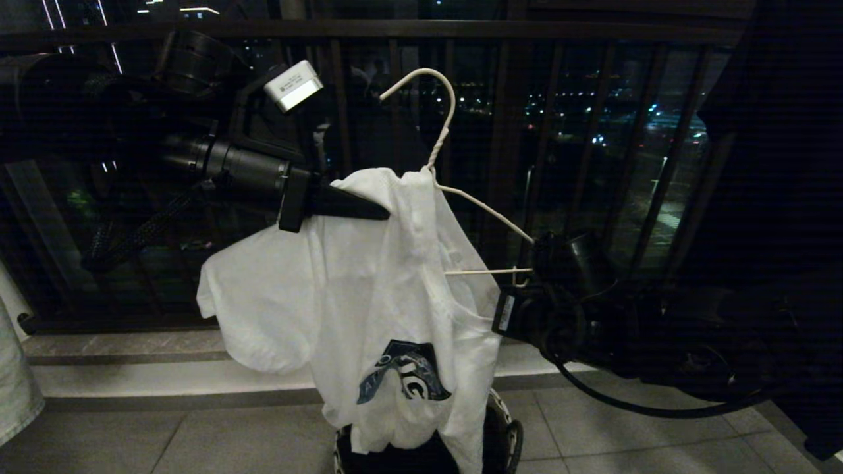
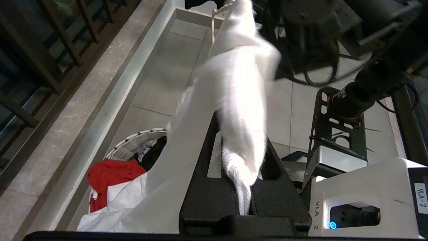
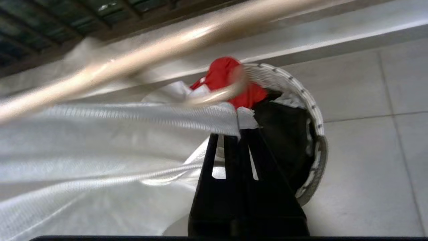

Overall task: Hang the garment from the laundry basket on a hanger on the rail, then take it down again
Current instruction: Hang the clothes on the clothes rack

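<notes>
The garment (image 1: pixel 369 296), a white T-shirt with a blue chest graphic, hangs bunched over one side of the white wire hanger (image 1: pixel 484 209), held in the air before the balcony bars. My left gripper (image 1: pixel 385 214) is shut on the shoulder cloth near the hanger's neck; in the left wrist view the cloth (image 2: pixel 240 83) runs up from between the shut fingers (image 2: pixel 287 201). My right gripper (image 3: pixel 239 134) is shut on a ribbed edge of the garment (image 3: pixel 100 144), just under the blurred hanger wire (image 3: pixel 150 53) at its right end. The laundry basket (image 1: pixel 504 421) stands on the floor below. The rail is out of view.
A red cloth (image 3: pixel 220 75) and a black garment (image 3: pixel 284 134) lie in the basket (image 3: pixel 314 110). The dark balcony railing (image 1: pixel 593 164) and a stone step (image 1: pixel 132 382) lie behind. A pale cloth (image 1: pixel 13 375) hangs at the far left. My own base (image 2: pixel 337 147) stands close by.
</notes>
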